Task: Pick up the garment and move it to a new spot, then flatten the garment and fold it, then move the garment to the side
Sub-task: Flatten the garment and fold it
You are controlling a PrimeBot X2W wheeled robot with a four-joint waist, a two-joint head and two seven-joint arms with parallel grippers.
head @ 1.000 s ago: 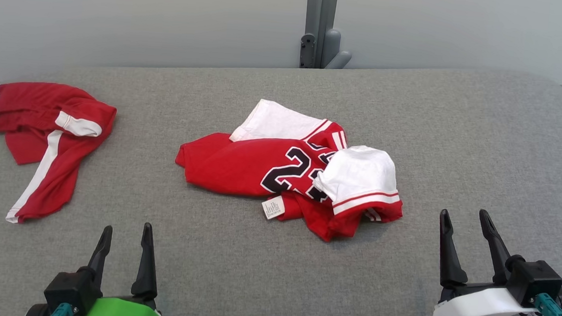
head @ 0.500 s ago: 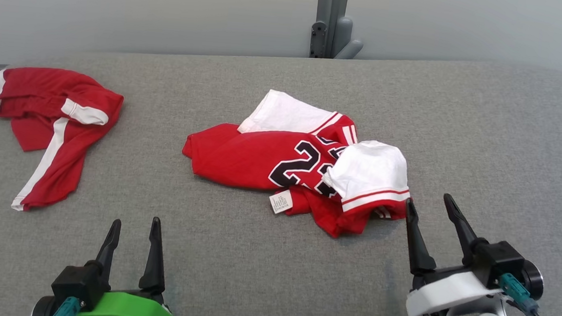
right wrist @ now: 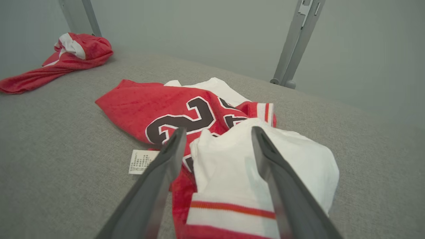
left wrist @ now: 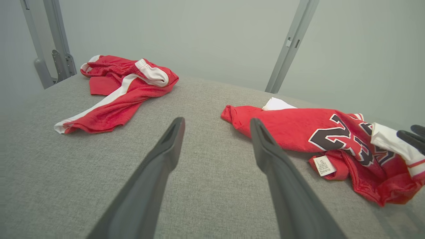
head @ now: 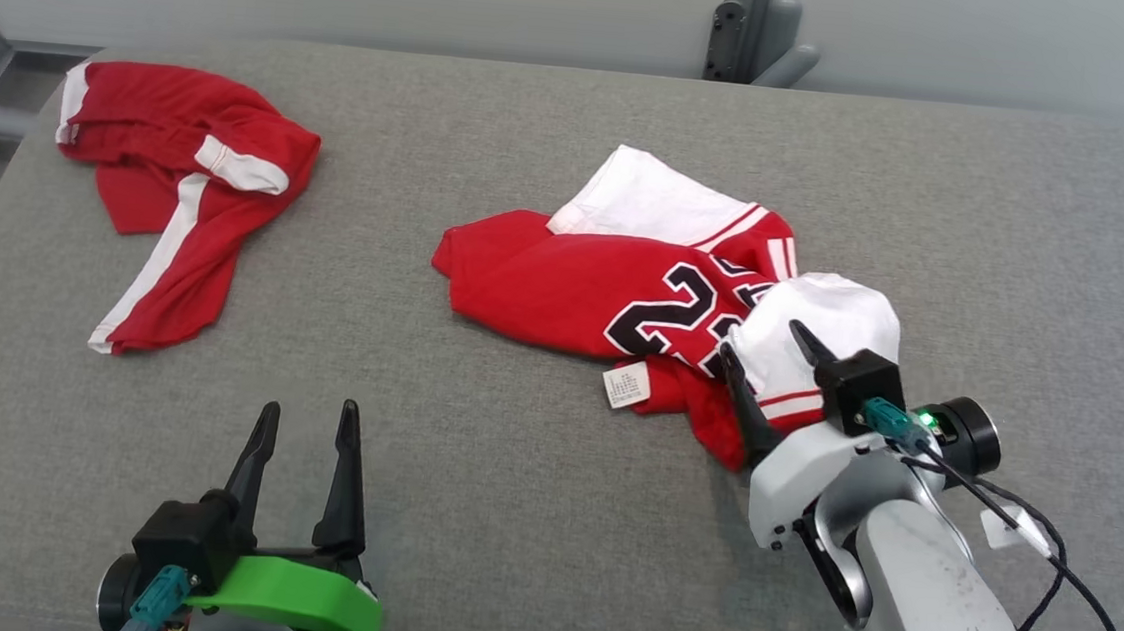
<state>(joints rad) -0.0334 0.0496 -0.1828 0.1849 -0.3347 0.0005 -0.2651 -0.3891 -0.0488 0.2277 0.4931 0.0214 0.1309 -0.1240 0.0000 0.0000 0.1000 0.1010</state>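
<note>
Your right pincer (head: 761, 339) stands wide open over the near right end of the red number jersey (head: 584, 292), its two fingers straddling the white sleeve (right wrist: 232, 172) without closing on it. The jersey lies crumpled around the middle of the grey fabric surface (head: 525, 533), its care label (head: 626, 385) at the near edge. Your left pincer (head: 309, 408) is also wide open and empty at the near left, well apart from the red shorts (head: 183, 155) with a white stripe at the far left.

crumpled red-and-white jersey (head: 624, 290) lies mid-table, number showing.
</note>
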